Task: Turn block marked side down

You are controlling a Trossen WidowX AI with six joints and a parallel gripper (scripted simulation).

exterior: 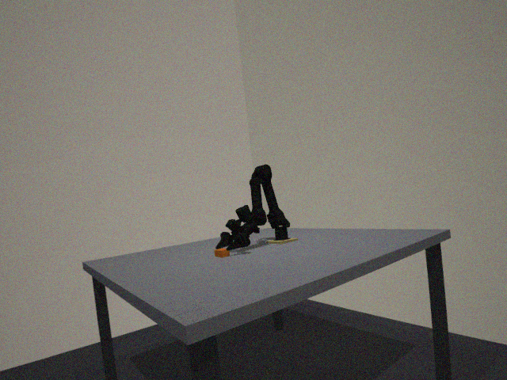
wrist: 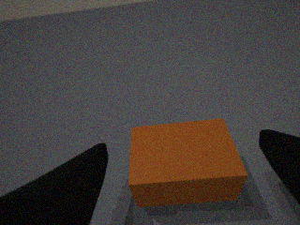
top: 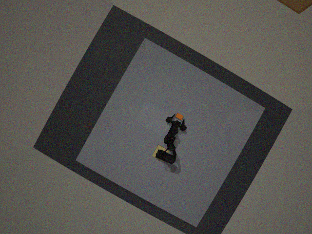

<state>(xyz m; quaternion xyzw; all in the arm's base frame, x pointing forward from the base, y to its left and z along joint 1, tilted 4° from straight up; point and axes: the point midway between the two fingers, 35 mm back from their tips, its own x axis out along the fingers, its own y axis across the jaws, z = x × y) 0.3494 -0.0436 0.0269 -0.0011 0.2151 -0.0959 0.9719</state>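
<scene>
The orange block (top: pixel 179 116) (exterior: pixel 221 252) (wrist: pixel 185 152) lies flat on the grey table (top: pixel 214 126) (exterior: pixel 266 282) (wrist: pixel 70 84). Its top and the side facing the wrist camera are plain orange, with no mark to be seen; its underside is hidden. My gripper (top: pixel 179 117) (exterior: pixel 223 248) (wrist: pixel 181 143) is open and low over the table. Its two fingers stand on either side of the block, with a gap on each side in the wrist view.
The arm's base stands on a yellow plate (top: pixel 155 152) (exterior: pixel 292 240), behind the gripper. In the exterior view the table's near corner (exterior: pixel 187 327) is at the bottom. A brown object (top: pixel 297 6) shows at the top right, away from the table.
</scene>
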